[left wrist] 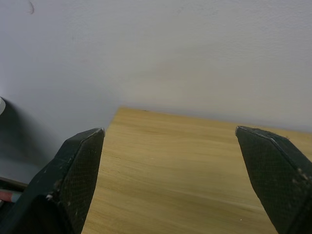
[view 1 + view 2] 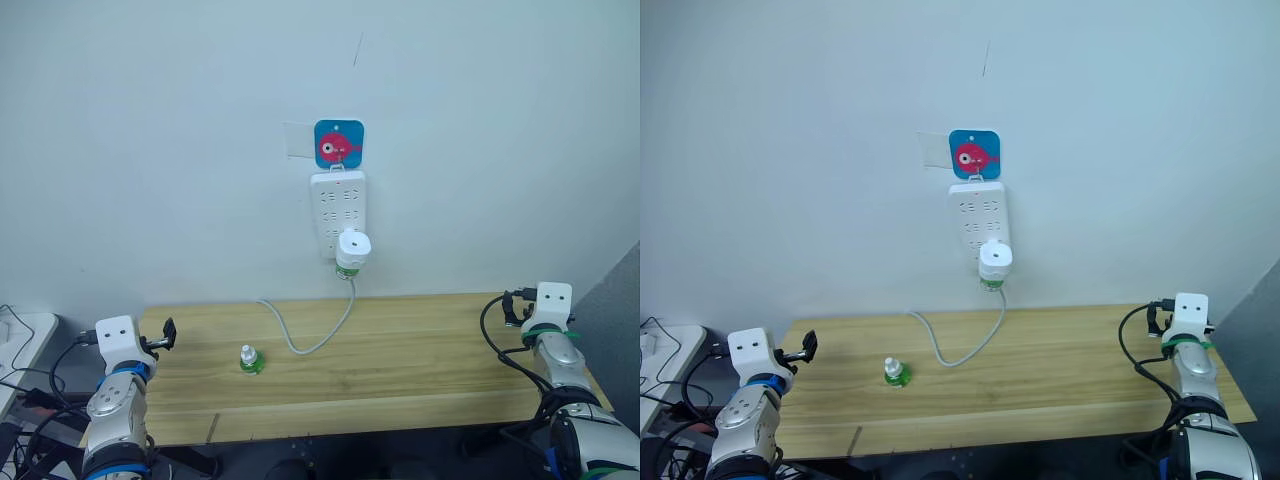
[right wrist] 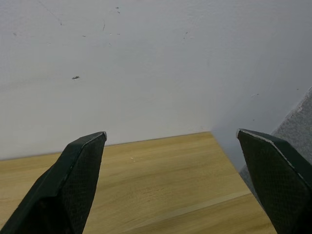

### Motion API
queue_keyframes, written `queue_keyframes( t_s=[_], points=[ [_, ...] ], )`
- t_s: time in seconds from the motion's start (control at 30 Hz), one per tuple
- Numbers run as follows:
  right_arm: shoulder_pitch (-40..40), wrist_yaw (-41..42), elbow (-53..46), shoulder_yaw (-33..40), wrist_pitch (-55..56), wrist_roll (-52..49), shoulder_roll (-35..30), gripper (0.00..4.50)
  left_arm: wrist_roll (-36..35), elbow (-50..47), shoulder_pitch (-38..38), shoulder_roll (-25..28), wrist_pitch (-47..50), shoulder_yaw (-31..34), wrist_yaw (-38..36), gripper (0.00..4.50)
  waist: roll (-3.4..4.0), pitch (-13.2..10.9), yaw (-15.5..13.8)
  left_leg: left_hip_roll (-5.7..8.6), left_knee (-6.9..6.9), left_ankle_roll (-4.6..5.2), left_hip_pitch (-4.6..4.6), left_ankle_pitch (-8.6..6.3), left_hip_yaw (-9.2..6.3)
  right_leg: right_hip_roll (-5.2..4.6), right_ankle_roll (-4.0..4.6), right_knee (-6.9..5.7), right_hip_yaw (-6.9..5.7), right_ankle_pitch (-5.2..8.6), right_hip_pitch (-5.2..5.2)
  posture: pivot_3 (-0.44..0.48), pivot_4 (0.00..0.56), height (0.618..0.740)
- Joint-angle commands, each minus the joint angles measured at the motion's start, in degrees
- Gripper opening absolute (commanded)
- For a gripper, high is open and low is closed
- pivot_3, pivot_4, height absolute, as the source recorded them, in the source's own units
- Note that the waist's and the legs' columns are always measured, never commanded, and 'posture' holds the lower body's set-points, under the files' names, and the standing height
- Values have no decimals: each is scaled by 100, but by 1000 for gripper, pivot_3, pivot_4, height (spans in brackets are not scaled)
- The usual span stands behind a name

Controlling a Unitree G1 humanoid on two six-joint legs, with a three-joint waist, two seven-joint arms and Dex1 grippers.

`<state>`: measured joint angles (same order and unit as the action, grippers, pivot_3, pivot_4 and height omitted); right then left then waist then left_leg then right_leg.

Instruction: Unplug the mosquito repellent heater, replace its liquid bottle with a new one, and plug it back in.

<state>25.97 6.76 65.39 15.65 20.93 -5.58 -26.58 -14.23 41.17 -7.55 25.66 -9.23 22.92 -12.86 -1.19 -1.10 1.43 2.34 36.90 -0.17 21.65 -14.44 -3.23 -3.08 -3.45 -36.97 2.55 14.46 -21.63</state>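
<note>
The white mosquito repellent heater (image 2: pixel 353 248) is plugged into the lower part of a white power strip (image 2: pixel 338 205) on the wall, a green-based liquid bottle showing beneath it. A second small liquid bottle (image 2: pixel 250 360) with a green base and pale cap stands upright on the wooden table (image 2: pixel 400 370), left of centre. My left gripper (image 1: pixel 168 146) hovers open at the table's left end, well left of that bottle. My right gripper (image 3: pixel 170 146) is open at the table's far right end, facing the wall. Neither holds anything.
The strip's grey cable (image 2: pixel 300 340) hangs down and loops across the tabletop behind the bottle. A blue and pink hook plate (image 2: pixel 339 144) holds the strip on the wall. A white surface with cables (image 2: pixel 20 340) lies beyond the table's left edge.
</note>
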Motion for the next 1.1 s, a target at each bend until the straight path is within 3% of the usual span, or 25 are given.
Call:
queue_keyframes(
  t_s=[0.03,0.53,0.77,0.97,1.1],
  points=[
    [134,-34,-76,35,59,14,-144,4500,2,-32,-137,92,-134,65,-16,4488,0,0,0,0,0,0,0,0,0,0,0,0,0,0,0,62,0,740],
    [28,0,-175,23,94,11,-164,4500,84,551,-324,190,-426,84,-89,4488,0,1,5,0,0,0,0,0,0,0,0,0,-1,0,0,53,0,740],
    [-56,656,-658,-21,-2,-127,-136,4500,-45,382,-244,263,-453,71,-504,4488,0,1,7,0,0,0,0,0,0,0,0,0,0,0,0,45,0,740],
    [-690,1492,-2287,-261,-550,-250,-44,4500,-462,-526,39,409,-64,69,-1454,4488,2,1,6,-4,0,1,4,-2,-3,-1,0,0,-3,1,-2,32,13,740],
    [-1527,2199,-4642,-582,-1608,-775,11,4500,-867,-1813,157,822,479,-175,-2649,4488,20,-21,5,-11,2,5,12,-8,-6,-9,6,-1,-3,5,-6,11,53,740]
  ],
)
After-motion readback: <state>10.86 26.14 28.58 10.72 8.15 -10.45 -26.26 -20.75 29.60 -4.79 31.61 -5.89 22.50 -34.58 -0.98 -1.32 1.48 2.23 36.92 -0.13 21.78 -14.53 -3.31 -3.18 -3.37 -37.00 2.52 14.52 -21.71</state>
